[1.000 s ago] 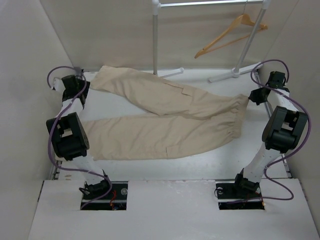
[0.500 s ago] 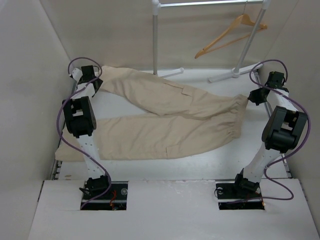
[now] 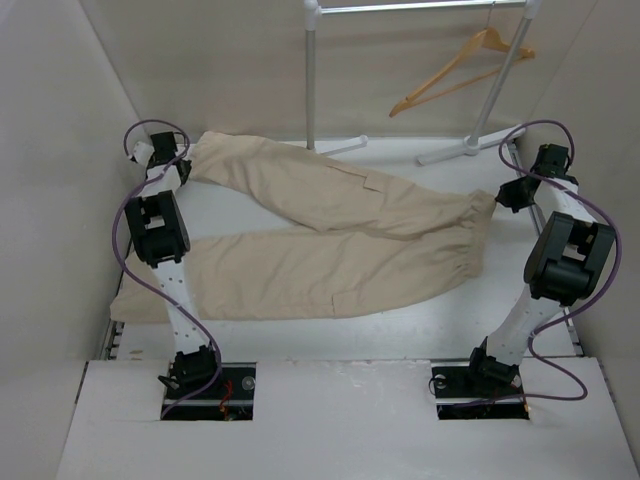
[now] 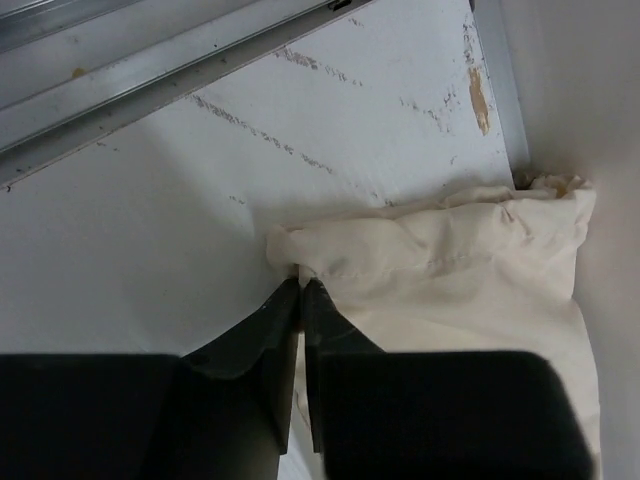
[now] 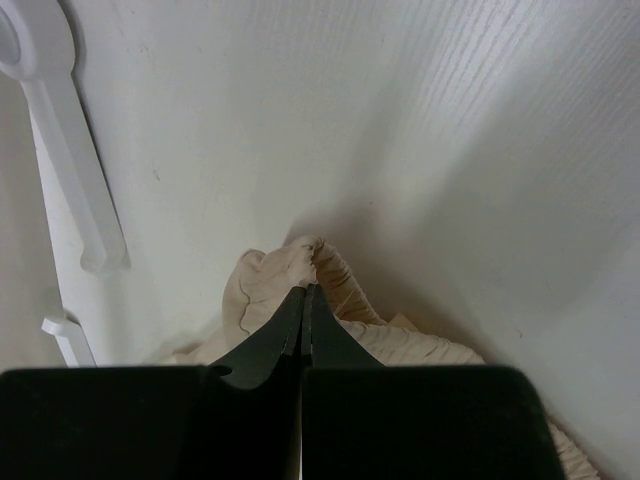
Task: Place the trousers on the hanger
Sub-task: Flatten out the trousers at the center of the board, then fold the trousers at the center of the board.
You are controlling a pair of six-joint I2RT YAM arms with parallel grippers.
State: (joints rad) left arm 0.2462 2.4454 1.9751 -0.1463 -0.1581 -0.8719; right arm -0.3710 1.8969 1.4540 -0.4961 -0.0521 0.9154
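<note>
trousers (image 3: 340, 240): flat on the worktop (image 3: 400, 320), waist at the right, both legs running left in a V. Far leg ends in the left rear corner, near leg at the left edge.
hanger (image 3: 462, 70): hooked on the rack (image 3: 311, 80) rail at the back right, tilted, well apart from the cloth. Seen in the top view only.
left tool (image 4: 300, 288): jaws nearly together, pinching the hem corner of the far leg, close to the side wall.
right tool (image 5: 305, 290): jaws fully together on a bunched fold of the gathered waistband.
top view: gives the whole layout, one arm reaching to each end of the trousers. Fingertips are too small there to read either grip.
left wrist view: shows the pinch itself, cloth puckered at the tips, bare scuffed worktop beyond.
right wrist view: shows the waistband standing in a small peak at the tips. White rack foot (image 5: 60, 150) lies to the left, apart from the cloth.
</note>
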